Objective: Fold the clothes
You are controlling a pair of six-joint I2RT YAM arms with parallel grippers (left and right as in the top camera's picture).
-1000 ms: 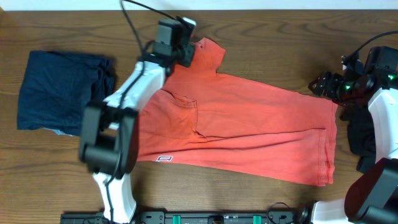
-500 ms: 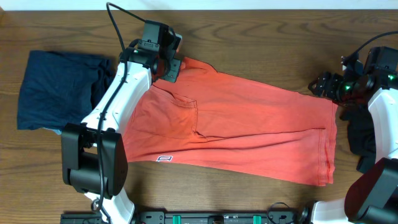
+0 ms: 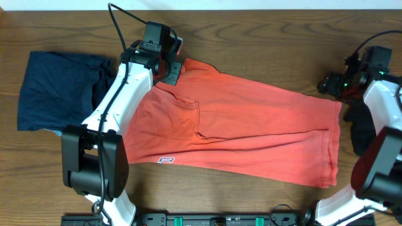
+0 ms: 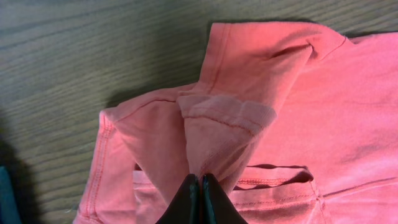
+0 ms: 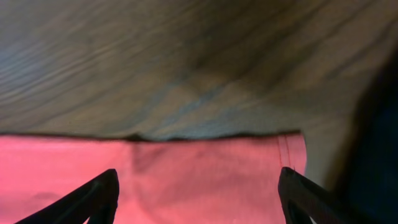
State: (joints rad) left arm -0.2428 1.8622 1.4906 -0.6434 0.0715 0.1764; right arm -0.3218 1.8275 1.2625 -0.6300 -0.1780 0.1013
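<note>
My left end effector [image 4: 200,186] is pinched tight on a raised fold of the red-orange shirt [image 4: 298,118]. The two fingers meet with only cloth between them. The fabric rises from them in a peak, topped by a stitched hem that has flopped over. Just beside the fingers, a pocket [image 4: 273,180] opening gapes along its seam. From overhead, this end effector [image 3: 171,70] sits at the shirt's [image 3: 251,125] far left corner, where the cloth is bunched.

My right end effector [image 5: 199,202] is spread wide and holds nothing. Its two dark fingers [image 5: 93,199] stand at either side of the wrist view, over the shirt's straight edge and its hemmed corner. Overhead, it [image 3: 330,85] hovers at the shirt's far right corner.

The shirt lies mostly flat across the middle of the wooden worktop [image 3: 264,37], with a small patch [image 3: 166,160] near its front left edge. A navy garment [image 3: 59,91] lies folded to the left, close to the shirt. A dark cloth [image 3: 363,135] lies at the right edge.
</note>
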